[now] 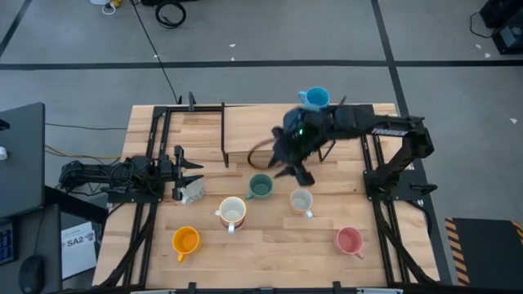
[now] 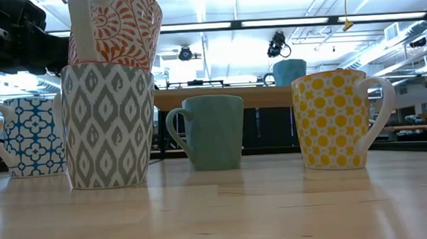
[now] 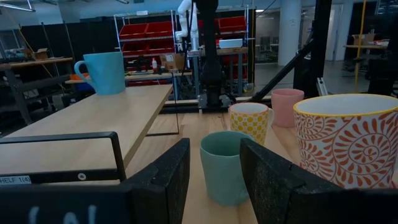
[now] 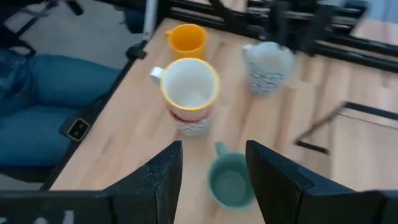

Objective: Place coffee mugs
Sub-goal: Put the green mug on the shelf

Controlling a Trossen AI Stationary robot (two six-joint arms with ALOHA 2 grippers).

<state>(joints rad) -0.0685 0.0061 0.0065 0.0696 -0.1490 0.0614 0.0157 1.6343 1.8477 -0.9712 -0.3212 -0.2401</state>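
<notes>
Wood table (image 1: 270,245), concrete floor (image 1: 261,33) w/ tape.

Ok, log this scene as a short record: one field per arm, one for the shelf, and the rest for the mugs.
right gripper: open, poised over the dark green mug
left gripper: open, waiting at the table's left side beside the blue-patterned mug
raised shelf: bright blue mug
stack: orange-patterned mug sitting in the grey-patterned mug
single mugs on table: yellow-dotted mug, pink mug, orange mug
</notes>
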